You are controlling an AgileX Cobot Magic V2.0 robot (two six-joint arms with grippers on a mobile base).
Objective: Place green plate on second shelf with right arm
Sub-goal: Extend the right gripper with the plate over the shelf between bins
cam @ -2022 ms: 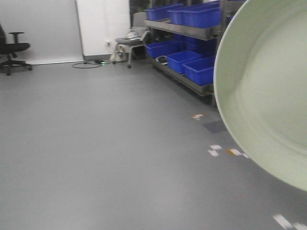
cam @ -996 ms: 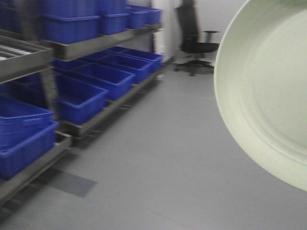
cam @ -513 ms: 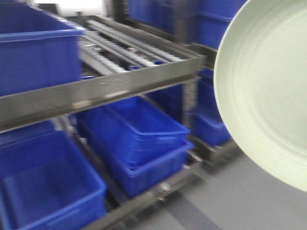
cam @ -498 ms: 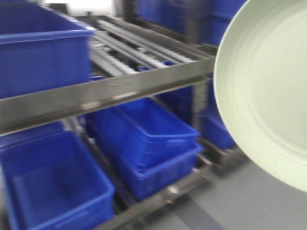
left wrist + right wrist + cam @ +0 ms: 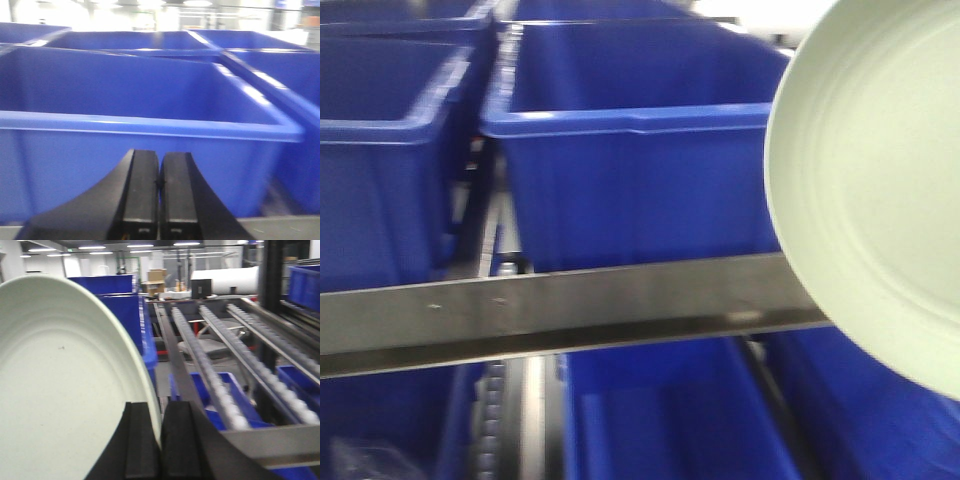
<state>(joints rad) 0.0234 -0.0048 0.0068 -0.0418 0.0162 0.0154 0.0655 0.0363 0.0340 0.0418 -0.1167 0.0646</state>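
Observation:
The green plate fills the right side of the front view, held up on edge close to the camera, its face with faint rings turned toward me. In the right wrist view the green plate stands at the left, and my right gripper is shut on its rim, one finger on each side. A roller shelf of the rack runs away to the right of the plate. My left gripper is shut with nothing in it, facing a blue bin.
A grey metal shelf rail crosses the front view. Blue bins sit on the shelf above it, and more blue bins lie below. A dark rack upright stands at the right of the right wrist view.
The view has swung from open floor to face the rack head on and close. The plate has kept its place at the right of the front view, still gripped.

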